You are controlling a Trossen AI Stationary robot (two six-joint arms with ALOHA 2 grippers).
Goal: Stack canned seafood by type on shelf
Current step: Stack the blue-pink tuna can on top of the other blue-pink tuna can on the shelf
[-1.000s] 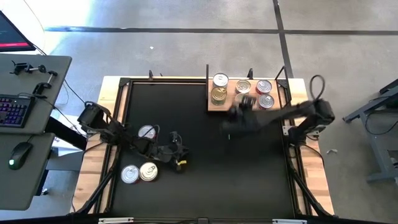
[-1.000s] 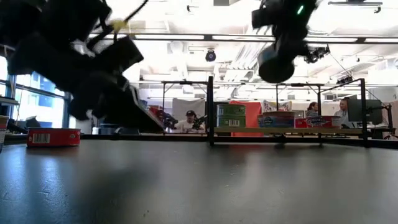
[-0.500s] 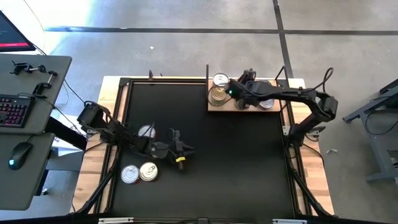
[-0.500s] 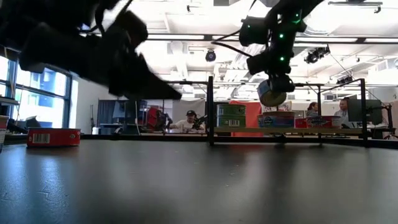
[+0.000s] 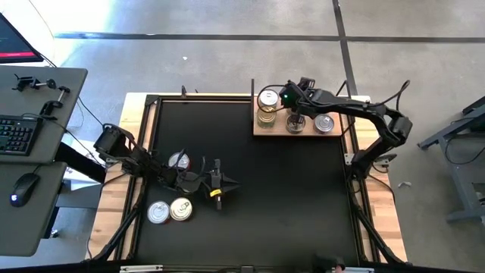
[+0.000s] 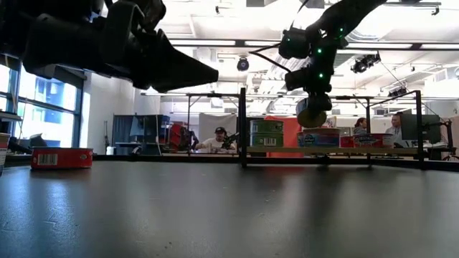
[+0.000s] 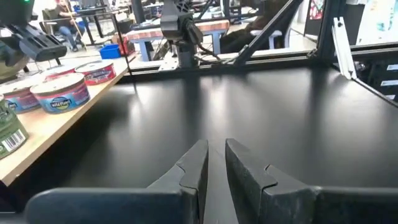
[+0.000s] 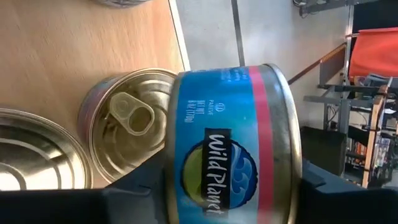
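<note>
The shelf (image 5: 279, 129), a light wooden board, lies at the mat's far right and bears several tins: a gold one (image 5: 265, 116), a silver-lidded one (image 5: 267, 98) and another (image 5: 324, 123). My right gripper (image 5: 295, 115) hovers over the board's middle, shut on a blue-labelled tin (image 8: 230, 143). That tin hangs just above a silver pull-tab tin (image 8: 127, 127) standing on the board. My left gripper (image 5: 221, 186) is over the mat's left half, shut and empty, pointing almost level. Three loose tins (image 5: 179, 160), (image 5: 158, 212), (image 5: 181, 208) lie on the mat behind it. My right gripper pinches the blue-labelled tin between its two fingers, one on each flat end, beside the rim (image 8: 291, 155). The fingers slant down from the right. The tin is on edge and tilted, label wall toward the wrist camera, lifted clear of the board (image 6: 313, 112).
A black frame post (image 5: 252, 91) stands at the shelf's left far corner, and more frame rails edge the mat. The mat's wide middle (image 5: 288, 205) is bare. A desk with keyboard and mouse (image 5: 23, 136) stands left of the table.
My right gripper has carried the blue-labelled tin from over the mat toward the far edge, sinking a little, and now hangs over the shelf's middle. My left gripper has tipped up from pointing down to nearly level and risen slightly.
</note>
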